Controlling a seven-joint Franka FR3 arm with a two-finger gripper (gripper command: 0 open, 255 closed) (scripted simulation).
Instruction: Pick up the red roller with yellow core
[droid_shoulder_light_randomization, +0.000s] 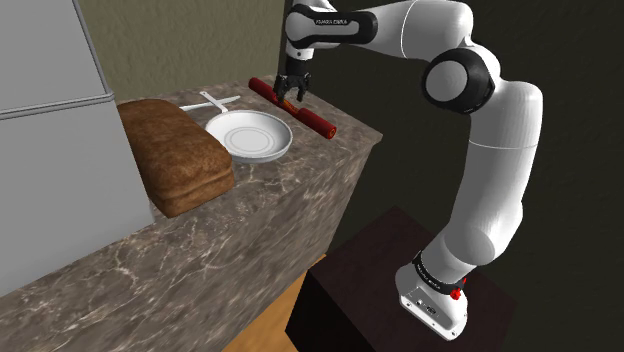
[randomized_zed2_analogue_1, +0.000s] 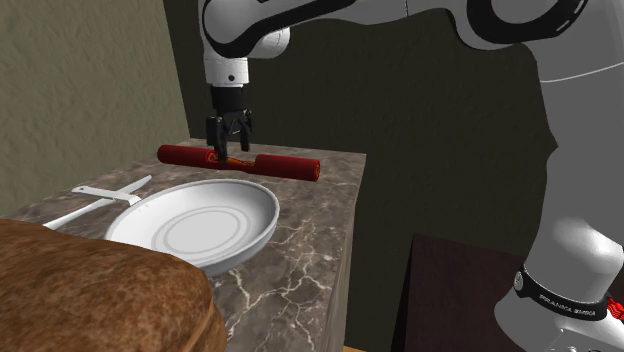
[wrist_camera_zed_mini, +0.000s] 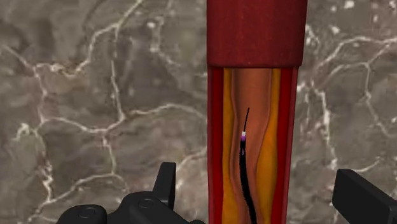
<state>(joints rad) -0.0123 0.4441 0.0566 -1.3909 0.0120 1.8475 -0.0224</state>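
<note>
- Shoulder view: the white arm reaches from its dark stand across a brown marbled counter. The black gripper points down onto the red roller. The roller lies on the counter near the far edge, at about one o'clock from the white plate, and runs from ten o'clock down to four. The fingers stand apart, one on each side of the roller's middle — straddling it, not pinching it. A brown loaf sits at eight o'clock from the plate, close against it. A white utensil lies at eleven o'clock from the plate.
- Second exterior view: the gripper comes straight down from twelve o'clock onto the roller. The roller lies crosswise at the far end of the counter, at about one o'clock from the plate. It has a dark red sleeve at each end and a thinner stretch between them, and the fingers come down on that thinner stretch. The utensil lies at ten o'clock from the plate and the loaf at seven.
- Wrist view: the roller runs straight ahead of the gripper, between the two fingers. Its farther part is a red sleeve, and the nearer part shows the yellow-orange core between red edges. Bare marble shows between each finger and the roller — the jaws are spread wide and touch nothing.
</note>
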